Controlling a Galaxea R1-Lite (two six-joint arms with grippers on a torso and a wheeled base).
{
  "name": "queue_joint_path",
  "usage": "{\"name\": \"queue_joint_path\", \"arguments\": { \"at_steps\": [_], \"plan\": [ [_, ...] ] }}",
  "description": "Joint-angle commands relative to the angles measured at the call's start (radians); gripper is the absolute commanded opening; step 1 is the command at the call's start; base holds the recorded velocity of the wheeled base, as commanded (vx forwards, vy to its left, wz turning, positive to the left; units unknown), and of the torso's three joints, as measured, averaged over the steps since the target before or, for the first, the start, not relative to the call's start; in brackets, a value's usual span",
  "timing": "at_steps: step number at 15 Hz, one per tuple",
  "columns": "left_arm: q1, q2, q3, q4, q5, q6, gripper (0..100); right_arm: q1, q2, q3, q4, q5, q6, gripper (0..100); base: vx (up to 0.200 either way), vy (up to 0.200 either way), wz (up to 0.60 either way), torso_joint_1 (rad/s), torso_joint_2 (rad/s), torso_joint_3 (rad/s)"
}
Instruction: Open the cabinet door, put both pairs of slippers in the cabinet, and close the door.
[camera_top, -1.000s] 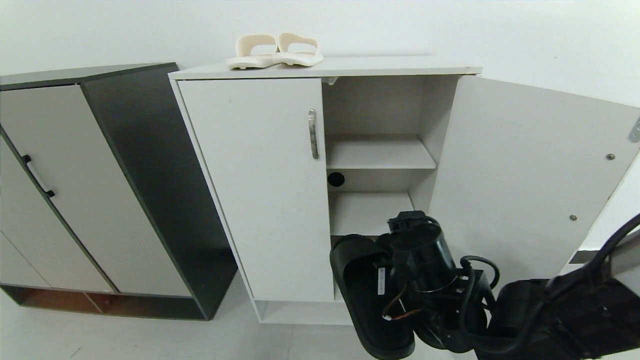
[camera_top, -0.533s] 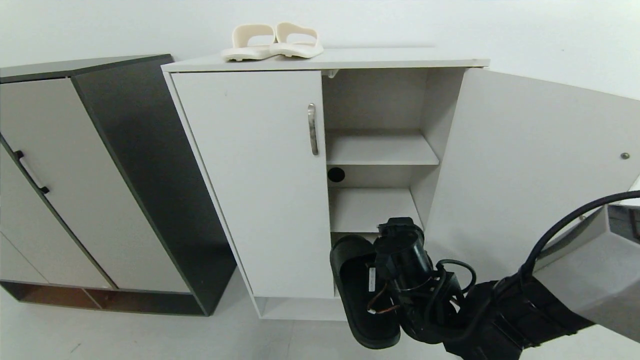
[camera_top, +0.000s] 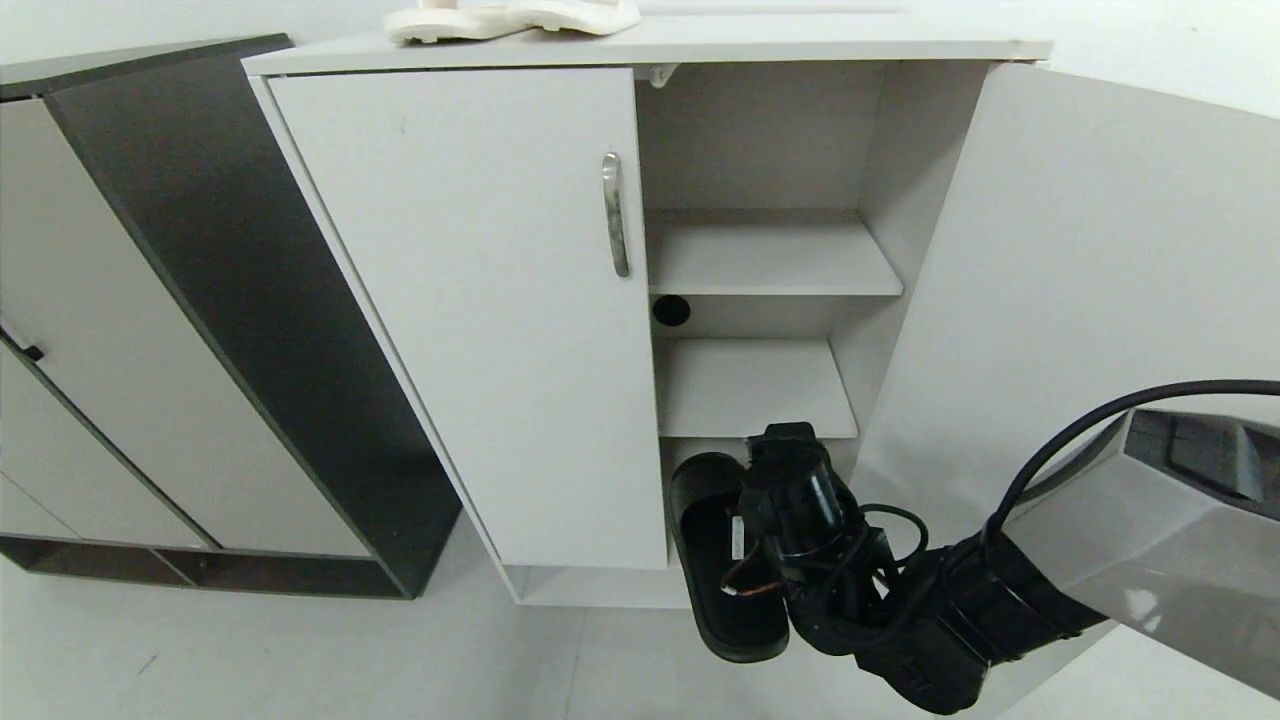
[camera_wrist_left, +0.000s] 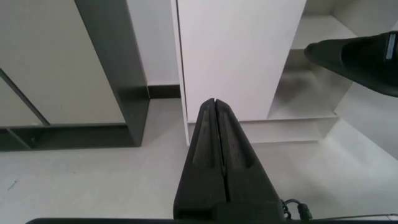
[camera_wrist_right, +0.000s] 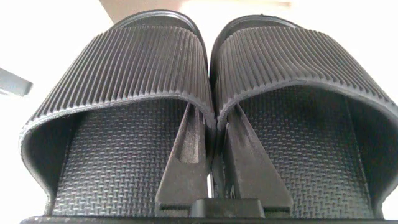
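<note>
Pale grey floor (camera_top: 250, 650) and a bare white wall frame the scene before a white two-door cabinet (camera_top: 450, 300). The right gripper (camera_wrist_right: 214, 118) has its fingers (camera_wrist_right: 186, 155) clamped on the adjoining inner edges of a pair of black ribbed rubber slippers (camera_wrist_right: 143, 81), which sit side by side with their straps arched over the fingers. The head view places this pair low at the foot of the cabinet's open right half, its far end at the bottom compartment under the lower shelf (camera_top: 750, 385) and its near end out over the floor. An upper shelf (camera_top: 770, 255) sits above, with a round dark hole (camera_top: 671, 310) in the back panel between the two shelves. The cabinet's right door (camera_top: 1080, 250) stands swung wide to the right, while the left door is closed, its slim metal handle (camera_top: 617, 215) upright along the inner edge. A pair of cream open-toed slippers (camera_top: 510, 18) lies on the cabinet top, towards its left end. The left gripper (camera_wrist_left: 214, 109) hangs above the floor on the near side of the closed door, fingers pressed together on nothing. A dark grey cabinet with pale doors (camera_top: 200, 300) stands just left of the white one.
</note>
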Motion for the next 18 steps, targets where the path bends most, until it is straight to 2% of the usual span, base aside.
{"name": "queue_joint_path", "arguments": {
  "at_steps": [1,5,8,13,16,18],
  "plan": [
    [0.000,0.002,0.000,0.000,0.000,0.000,0,-0.004,0.008,-0.002,-0.030,-0.002,-0.019,0,0.000,0.000,0.00,0.007,0.00,-0.188],
    [0.000,0.002,0.000,0.000,0.000,0.000,0,-0.013,0.009,0.001,-0.157,-0.056,-0.108,0,0.000,0.000,0.00,0.006,0.00,-0.178],
    [0.000,0.002,0.000,0.000,0.000,0.000,0,-0.022,0.009,0.009,-0.257,-0.082,-0.163,0,0.000,0.000,0.00,0.000,0.00,0.000],
    [0.000,0.002,0.000,0.000,0.000,0.002,0,-0.047,0.037,0.011,-0.324,-0.119,-0.168,0,0.000,0.000,0.00,0.000,0.00,0.000],
    [0.000,0.002,0.000,0.000,0.000,0.002,0,-0.053,0.095,0.021,-0.473,-0.118,-0.209,0,0.000,0.000,0.00,0.000,0.00,0.000],
    [0.000,0.002,0.000,0.000,0.000,0.002,0,-0.053,0.108,0.029,-0.514,-0.116,-0.226,0,0.000,0.000,0.00,0.000,0.00,0.000]
  ]
}}
